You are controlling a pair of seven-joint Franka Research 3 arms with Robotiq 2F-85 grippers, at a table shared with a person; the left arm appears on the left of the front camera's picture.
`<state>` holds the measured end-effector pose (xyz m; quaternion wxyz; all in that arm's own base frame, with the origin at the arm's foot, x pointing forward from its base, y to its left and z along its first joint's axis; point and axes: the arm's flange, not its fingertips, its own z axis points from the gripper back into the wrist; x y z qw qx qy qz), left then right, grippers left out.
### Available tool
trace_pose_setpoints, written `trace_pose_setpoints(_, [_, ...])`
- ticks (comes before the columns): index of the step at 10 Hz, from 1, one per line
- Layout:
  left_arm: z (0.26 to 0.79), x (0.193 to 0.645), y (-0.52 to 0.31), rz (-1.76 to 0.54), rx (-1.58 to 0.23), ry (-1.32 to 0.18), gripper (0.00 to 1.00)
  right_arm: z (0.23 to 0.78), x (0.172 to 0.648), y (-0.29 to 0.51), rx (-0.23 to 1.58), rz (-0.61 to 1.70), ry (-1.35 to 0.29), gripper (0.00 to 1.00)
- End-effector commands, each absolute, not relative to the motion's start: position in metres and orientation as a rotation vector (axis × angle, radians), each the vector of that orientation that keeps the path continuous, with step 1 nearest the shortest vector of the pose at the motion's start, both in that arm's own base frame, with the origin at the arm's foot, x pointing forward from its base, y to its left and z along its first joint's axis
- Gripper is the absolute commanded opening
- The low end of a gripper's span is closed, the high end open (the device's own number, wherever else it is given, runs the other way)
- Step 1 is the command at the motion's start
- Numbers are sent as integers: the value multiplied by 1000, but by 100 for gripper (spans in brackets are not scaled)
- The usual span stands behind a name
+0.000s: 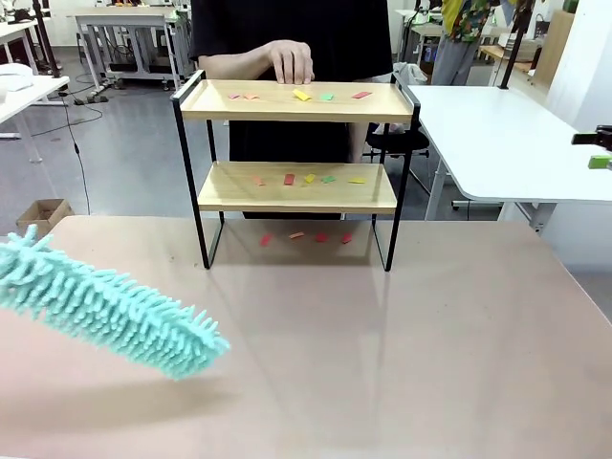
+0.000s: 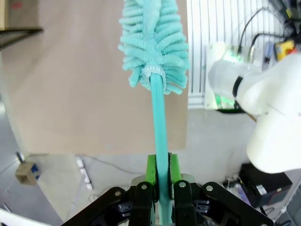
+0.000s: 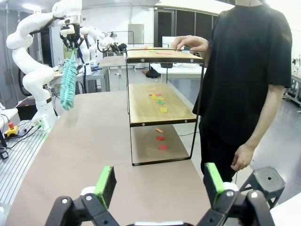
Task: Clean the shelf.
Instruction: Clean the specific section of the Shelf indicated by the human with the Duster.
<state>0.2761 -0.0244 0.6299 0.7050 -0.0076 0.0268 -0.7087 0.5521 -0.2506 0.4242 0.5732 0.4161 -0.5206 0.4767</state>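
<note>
The shelf (image 1: 296, 113) stands at the far middle of the desk (image 1: 402, 363), with small coloured scraps (image 1: 302, 95) on both boards and on the desk beneath it. A person's hand (image 1: 290, 62) rests at the top board's far edge. The left jaws clamp the handle of a teal duster (image 1: 105, 306) — its fluffy head hangs over the desk's near left, well apart from the shelf. The right jaws stand wide.
</note>
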Motion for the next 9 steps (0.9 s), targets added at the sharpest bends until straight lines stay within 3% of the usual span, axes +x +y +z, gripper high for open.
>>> trace_pose_setpoints(1, [653, 268, -47, -1561, -174, -105, 13, 428, 553, -249, 973, 1124, -1225, 100])
trace_pose_setpoints(4, [705, 257, -110, -1349, -429, -256, 13, 428, 553, -249, 973, 1124, -1225, 100])
trace_pose_setpoints(7, [750, 234, -181, -985, -467, -385, 13, 428, 553, -249, 973, 1124, -1225, 100])
trace_pose_setpoints(9, [773, 219, -222, -708, -424, -553, 13, 428, 553, -249, 973, 1124, -1225, 100])
